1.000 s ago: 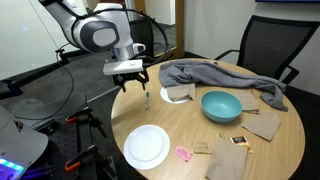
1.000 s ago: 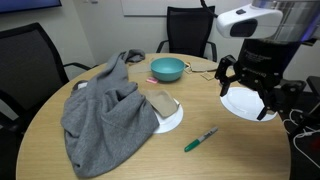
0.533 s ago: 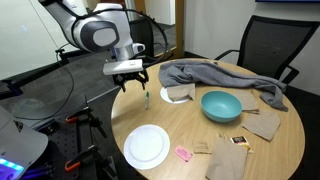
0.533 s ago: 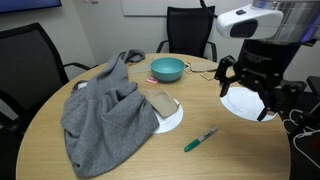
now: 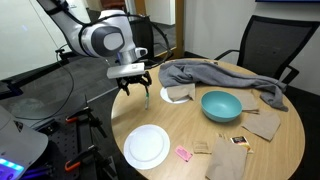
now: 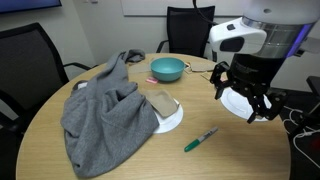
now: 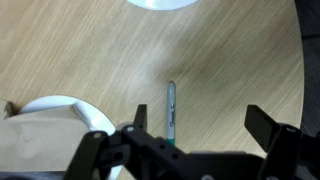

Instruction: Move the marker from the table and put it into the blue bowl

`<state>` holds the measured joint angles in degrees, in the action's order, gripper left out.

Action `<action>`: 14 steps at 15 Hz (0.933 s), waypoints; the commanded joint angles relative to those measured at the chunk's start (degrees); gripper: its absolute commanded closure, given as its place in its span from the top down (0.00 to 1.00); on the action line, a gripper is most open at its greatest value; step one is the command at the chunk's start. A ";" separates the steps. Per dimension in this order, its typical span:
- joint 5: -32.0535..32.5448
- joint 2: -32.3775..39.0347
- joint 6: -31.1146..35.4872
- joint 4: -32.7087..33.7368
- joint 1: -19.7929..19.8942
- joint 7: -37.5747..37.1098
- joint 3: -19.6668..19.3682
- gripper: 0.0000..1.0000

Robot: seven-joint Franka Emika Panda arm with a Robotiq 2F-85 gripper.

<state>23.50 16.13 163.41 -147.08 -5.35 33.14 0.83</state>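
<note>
Green marker (image 6: 201,139) flat on wood table (image 6: 45,140), well apart from blue bowl (image 6: 167,69)

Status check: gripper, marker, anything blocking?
Gripper open, empty, over the marker. Marker flat on table, not in bowl. Nothing blocking it.

On my feed: green marker (image 7: 171,110), pale wood-grain tabletop (image 7: 230,60), teal blue bowl (image 6: 167,69), my black pincer (image 5: 136,87), plain grey cloth (image 6: 100,115), white plate (image 5: 147,146), pink scrap (image 5: 183,153), black chair (image 5: 270,45).
</note>
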 commanded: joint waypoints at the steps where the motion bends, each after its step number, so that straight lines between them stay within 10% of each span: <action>1: 3.56 3.86 3.12 2.12 -0.14 -4.29 -0.68 1.00; 14: 2.97 14.92 9.25 8.62 -0.38 -4.01 0.40 1.00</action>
<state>25.57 29.07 170.86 -140.17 -5.63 30.93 0.96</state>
